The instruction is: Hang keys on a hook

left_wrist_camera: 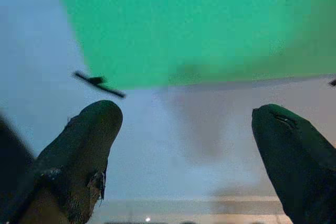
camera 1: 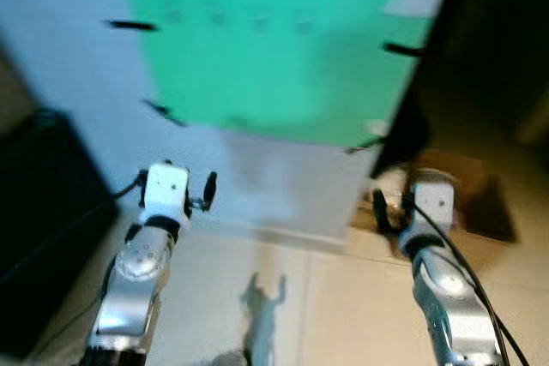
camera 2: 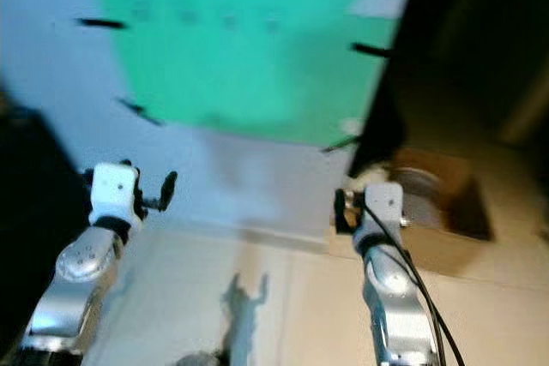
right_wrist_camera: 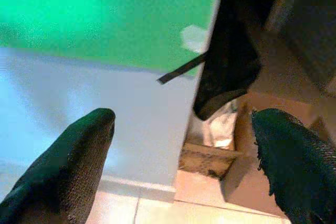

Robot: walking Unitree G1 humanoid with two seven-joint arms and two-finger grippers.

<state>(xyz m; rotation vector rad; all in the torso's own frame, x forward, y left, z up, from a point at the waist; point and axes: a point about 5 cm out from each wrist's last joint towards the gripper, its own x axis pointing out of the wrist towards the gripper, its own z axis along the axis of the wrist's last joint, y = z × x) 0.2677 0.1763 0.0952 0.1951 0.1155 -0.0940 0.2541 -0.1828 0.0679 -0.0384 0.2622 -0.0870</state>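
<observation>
Left gripper [left_wrist_camera: 186,150]: fingers spread apart and empty, raised toward the pale wall [camera 1: 257,182] just under the green sheet [camera 1: 283,40]
Right gripper [right_wrist_camera: 184,166]: fingers likewise parted, nothing between them, aimed at the wall's corner
Green sheet: taped flat on the wall at 12 o'clock from both grippers, black tape strips [camera 1: 133,26] at its edges
Hooks: a faint row of small marks [camera 1: 236,19] across the sheet's upper part, too blurred to tell
Keys: cannot tell where they are
Cardboard box [camera 2: 442,212]: on the floor at 2 o'clock from the right gripper, beside the corner
</observation>
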